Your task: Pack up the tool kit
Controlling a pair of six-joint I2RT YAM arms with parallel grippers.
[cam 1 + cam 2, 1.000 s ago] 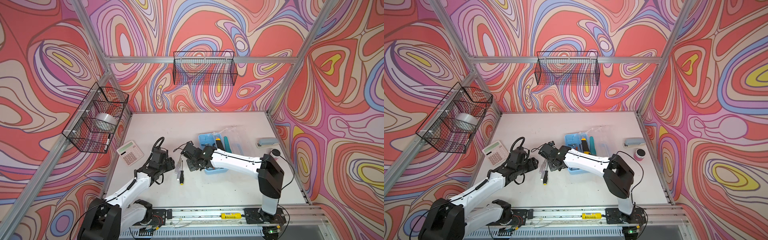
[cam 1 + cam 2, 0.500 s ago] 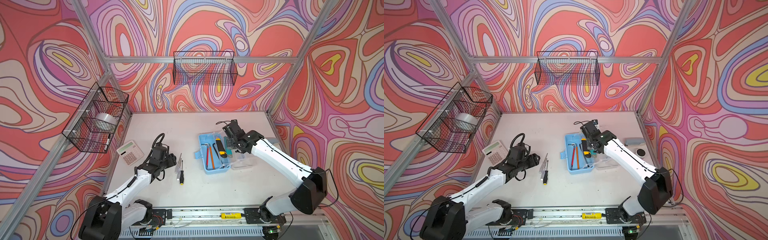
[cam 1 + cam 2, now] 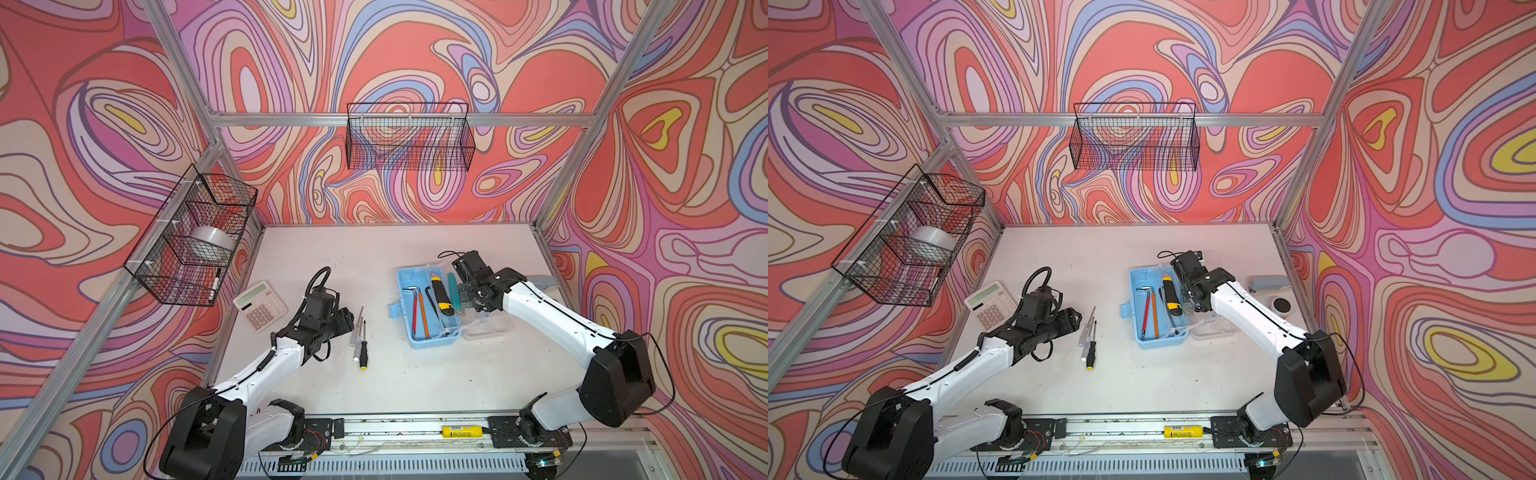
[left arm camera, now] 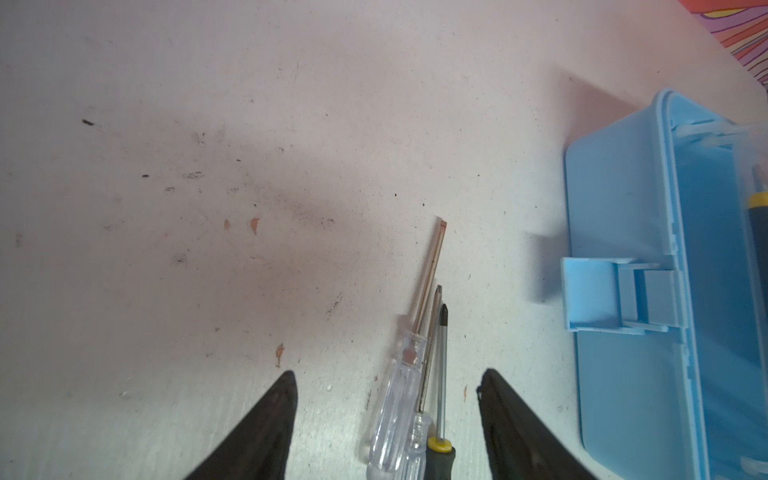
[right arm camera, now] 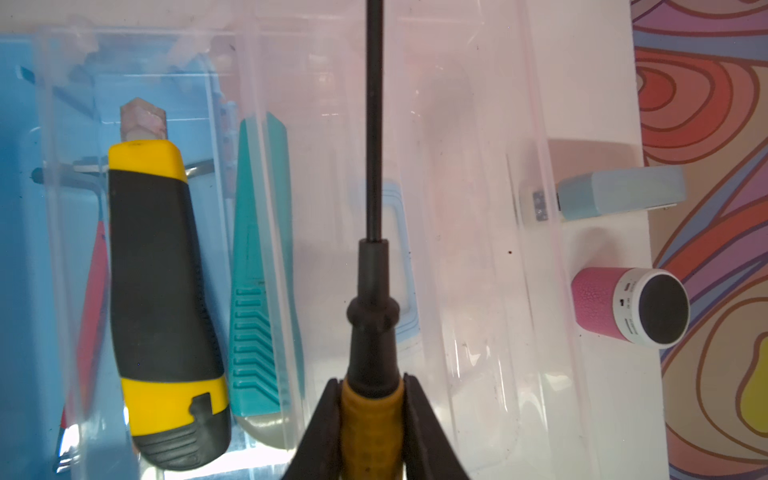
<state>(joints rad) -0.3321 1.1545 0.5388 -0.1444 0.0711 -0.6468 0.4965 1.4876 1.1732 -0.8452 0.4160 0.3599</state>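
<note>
Tool box, light blue, sits on the tabletop a little toward 3 o'clock of centre. Its clear lid is folded flat at the box's 3 o'clock side, so the tray is open from above. Already inside, lying lengthwise to fit: a hex key and a yellow-and-black utility knife; a teal utility knife lies outside the tray, on the lid.

Right hand is clamped on the yellow grip of a screwdriver, shaft pointing straight ahead. It hangs over the hinge edge and lid rather than the tray. Judgement: this is mid-delivery, and the tool is carried parallel to the knives so it can drop in beside the yellow-and-black one.

At the box's 9 o'clock, three screwdrivers lie bunched and touching. Left hand hovers low over their handles, fingers spread wide, holding nothing; likely lined up to take one next. The tight bunching may make a single pick awkward.

Farther toward 9 o'clock, a calculator. Beyond the lid toward 3 o'clock, a stapler and a pink speaker, well apart from the work.
</note>
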